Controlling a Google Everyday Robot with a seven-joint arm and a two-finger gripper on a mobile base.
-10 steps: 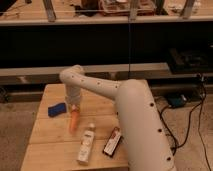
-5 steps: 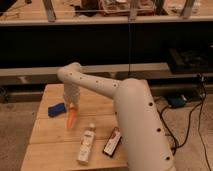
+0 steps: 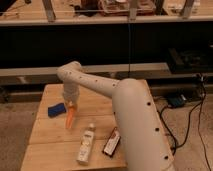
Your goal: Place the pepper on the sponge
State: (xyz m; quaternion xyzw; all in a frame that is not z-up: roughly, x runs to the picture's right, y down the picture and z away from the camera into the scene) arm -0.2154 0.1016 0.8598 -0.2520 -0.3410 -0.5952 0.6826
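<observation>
From my remote station, the white arm reaches across the wooden desk and bends down at its far-left side. The end effector hangs just right of the blue sponge. It appears to be clamped on the upper end of the orange pepper, though the grip itself is hard to make out from here. The pepper hangs below it, slanting slightly, with its narrow tip pointing down towards the desk. I cannot tell whether that tip touches the wood. The pepper sits just beside the sponge's right edge, not over it. The sponge lies flat on the desk. Nearer the front edge lie a pale bottle and, to its right, a black box, both well apart from the sponge.
</observation>
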